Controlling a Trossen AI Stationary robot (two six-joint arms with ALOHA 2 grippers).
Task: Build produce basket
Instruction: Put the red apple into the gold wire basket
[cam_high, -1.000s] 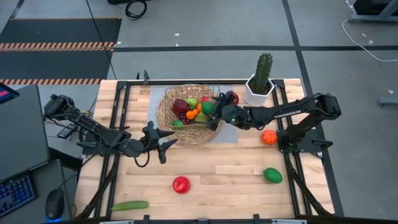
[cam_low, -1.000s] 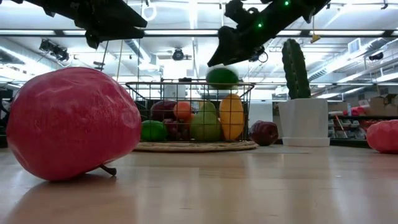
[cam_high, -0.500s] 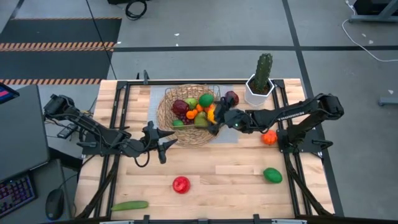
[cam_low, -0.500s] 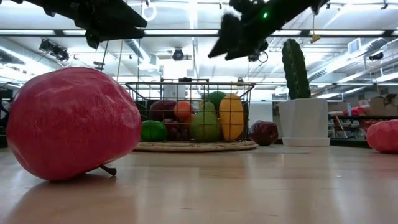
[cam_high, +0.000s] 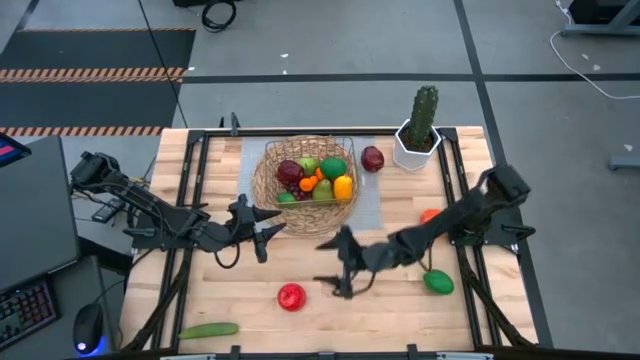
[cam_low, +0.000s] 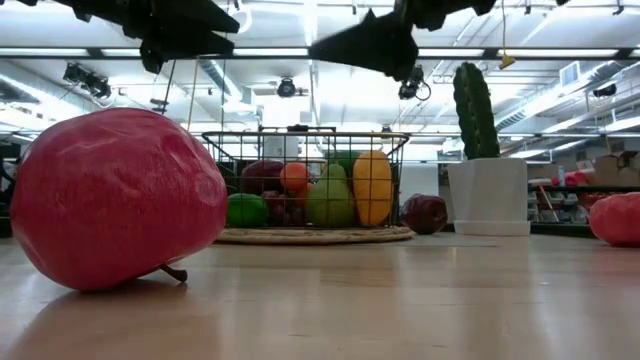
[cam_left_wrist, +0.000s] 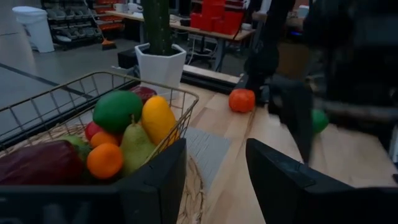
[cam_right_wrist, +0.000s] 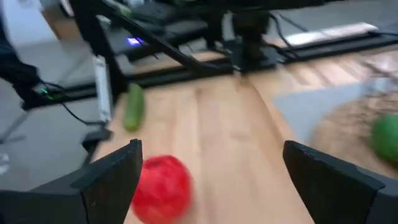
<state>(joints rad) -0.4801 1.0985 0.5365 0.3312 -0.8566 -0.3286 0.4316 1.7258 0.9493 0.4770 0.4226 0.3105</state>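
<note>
My right pincer (cam_high: 338, 266) hangs spread wide and empty above the bare table (cam_high: 390, 305), with the red fruit (cam_high: 291, 296) just ahead, the cucumber (cam_high: 209, 330) farther off near the table edge, and the green fruit (cam_high: 438, 282) beside my arm. My left pincer (cam_high: 268, 232) waits open beside the basket (cam_high: 270, 185), which holds green, yellow, orange and dark red produce (cam_high: 332, 166). The cactus pot (cam_high: 415, 147) stands beyond, a dark red fruit (cam_high: 372, 158) beside it

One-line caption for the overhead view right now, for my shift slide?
Right pincer open near the red apple, left pincer waiting beside the part-filled basket; cucumber and green fruit lie loose.
</note>
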